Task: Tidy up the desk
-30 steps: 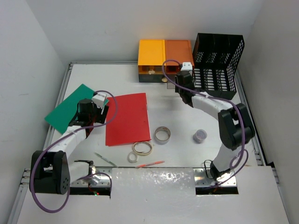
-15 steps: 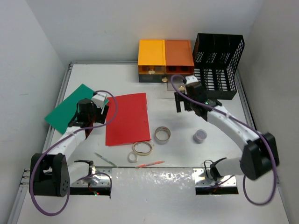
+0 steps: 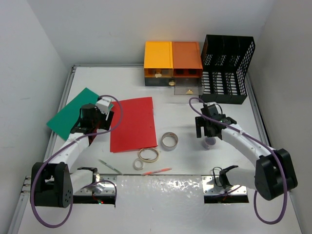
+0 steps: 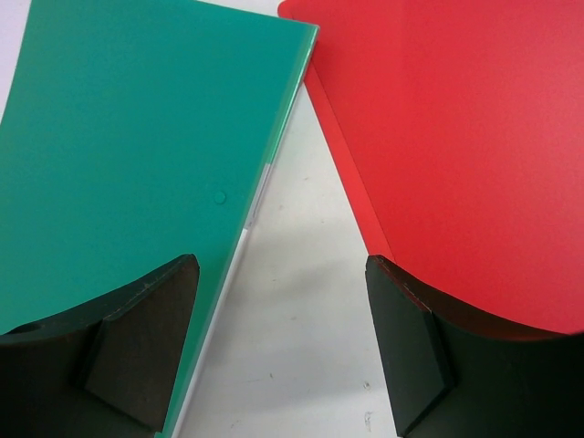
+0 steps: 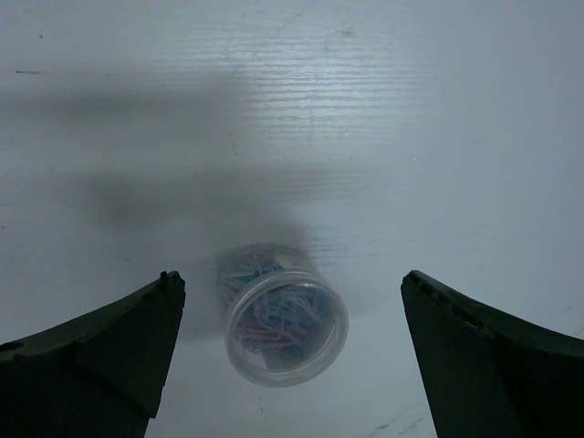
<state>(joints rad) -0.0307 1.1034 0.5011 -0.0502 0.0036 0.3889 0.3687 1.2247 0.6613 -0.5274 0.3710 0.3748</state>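
White laminate desk point(image 3: 126, 85), large and rectangular with thin metal rails on its edges, fills the top view and everything sits on it

Left gripper point(image 4: 281, 265): jaws apart, nothing between them. It hangs at about 9 o'clock over the bare strip between the flat green plastic folder point(image 4: 128, 155) and the flat red plastic folder point(image 4: 456, 137). In the wrist view one finger overlaps the green sheet and the other overlaps the red. Can't tell whether either touches

Right gripper point(image 5: 292, 278): jaws spread wide, empty. It sits over the small clear round plastic jar of coloured paper clips point(image 5: 287, 328) at about 4 o'clock. The jar is upright between the two fingers, with a gap on each side and no contact

Other items:
- orange-and-yellow drawer unit point(image 3: 173, 61) at 12 o'clock on the far edge
- black mesh file rack point(image 3: 226, 68) at 1 o'clock, just beside the drawer unit
- green folder at 9 o'clock, skewed, with the red folder next to it towards the centre
- grey tape ring point(image 3: 169, 141) and beige tape roll point(image 3: 148, 155) at 6 o'clock, near each other but apart
- thin red pen point(image 3: 157, 171) at 6 o'clock by the near edge
- thin green pen point(image 3: 109, 166) at 7 o'clock
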